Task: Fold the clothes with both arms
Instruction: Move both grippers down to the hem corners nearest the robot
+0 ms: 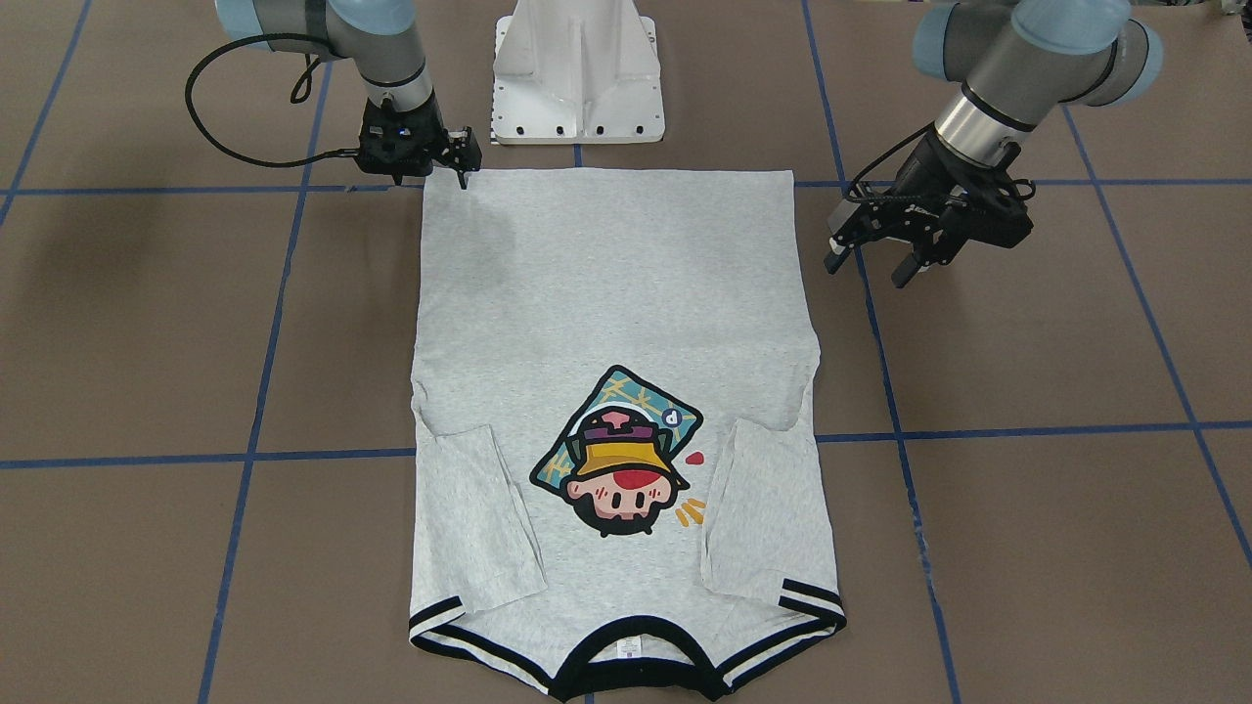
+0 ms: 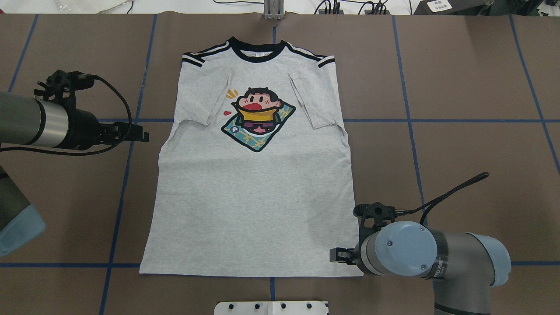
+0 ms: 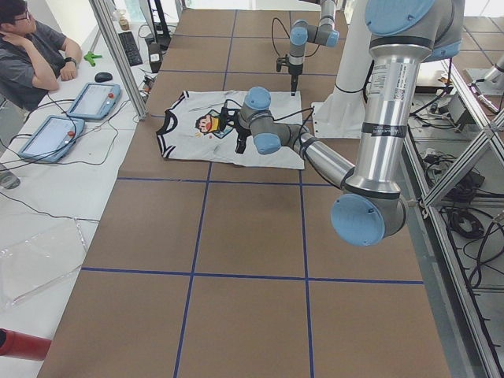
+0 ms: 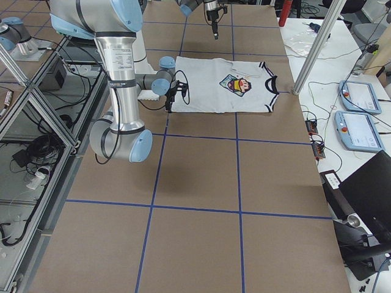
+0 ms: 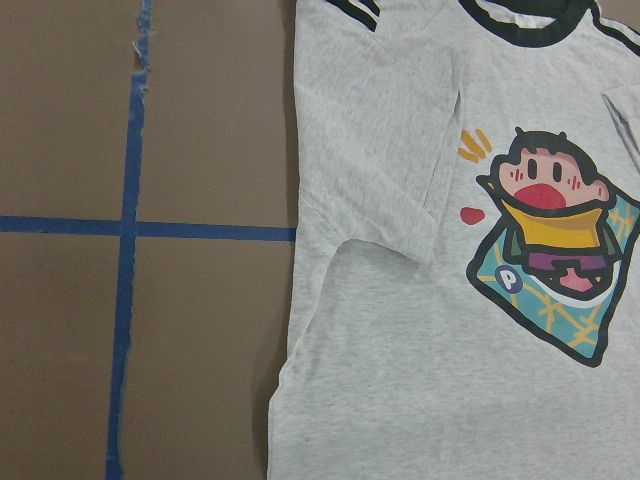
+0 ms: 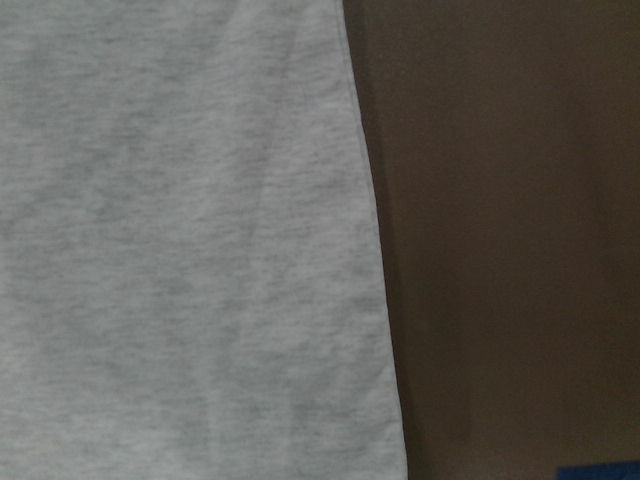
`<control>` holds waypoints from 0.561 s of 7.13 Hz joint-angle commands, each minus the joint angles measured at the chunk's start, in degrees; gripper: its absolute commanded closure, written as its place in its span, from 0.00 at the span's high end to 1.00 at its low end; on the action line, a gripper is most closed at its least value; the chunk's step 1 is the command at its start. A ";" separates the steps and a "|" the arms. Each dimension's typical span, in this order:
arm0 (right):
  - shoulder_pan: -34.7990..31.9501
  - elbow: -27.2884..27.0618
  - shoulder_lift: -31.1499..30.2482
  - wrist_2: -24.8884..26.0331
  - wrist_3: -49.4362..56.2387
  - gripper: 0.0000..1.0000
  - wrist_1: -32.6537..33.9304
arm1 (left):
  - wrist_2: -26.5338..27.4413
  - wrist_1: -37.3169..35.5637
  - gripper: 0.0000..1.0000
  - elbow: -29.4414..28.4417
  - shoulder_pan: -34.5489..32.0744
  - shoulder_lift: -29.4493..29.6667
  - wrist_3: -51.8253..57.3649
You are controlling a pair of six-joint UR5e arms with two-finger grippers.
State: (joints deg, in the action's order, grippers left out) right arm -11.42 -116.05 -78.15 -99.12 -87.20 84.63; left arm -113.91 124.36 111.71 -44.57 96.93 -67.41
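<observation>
The grey T-shirt (image 1: 606, 293) lies flat and face up on the brown table, both sleeves folded in over the front, black collar on the far side from the robot. The overhead view (image 2: 253, 197) shows its cartoon print (image 2: 258, 118). My left gripper (image 1: 869, 266) is open and empty, hovering just off the shirt's side edge at mid-length (image 2: 141, 133); its wrist view shows the sleeve and print (image 5: 400, 300). My right gripper (image 1: 430, 179) is open, low at the hem corner nearest the base, largely hidden under its wrist in the overhead view (image 2: 339, 256). Its wrist view shows the shirt's edge (image 6: 180, 250).
The white pedestal base (image 1: 577, 78) stands just behind the hem. Blue tape lines (image 1: 254, 455) cross the brown table. In the exterior left view an operator (image 3: 31, 55) sits beside two tablets (image 3: 90, 98) on a side table past the collar end.
</observation>
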 commanded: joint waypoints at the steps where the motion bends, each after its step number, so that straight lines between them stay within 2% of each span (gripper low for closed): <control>1: 1.22 0.12 0.01 -0.28 -0.07 0.98 0.01 | 0.00 0.00 0.98 0.00 0.00 0.01 0.00; 2: 1.31 0.04 0.01 -0.28 -0.08 0.97 0.01 | 0.00 0.00 0.98 0.00 0.00 0.01 0.00; 4: 1.32 -0.14 0.01 -1.41 -0.08 0.83 0.01 | 0.09 -0.09 0.98 0.00 -0.08 -0.08 0.00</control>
State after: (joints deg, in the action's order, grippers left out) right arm -10.16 -116.05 -78.28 -99.77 -87.27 84.64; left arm -113.88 124.35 111.71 -44.61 96.89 -67.41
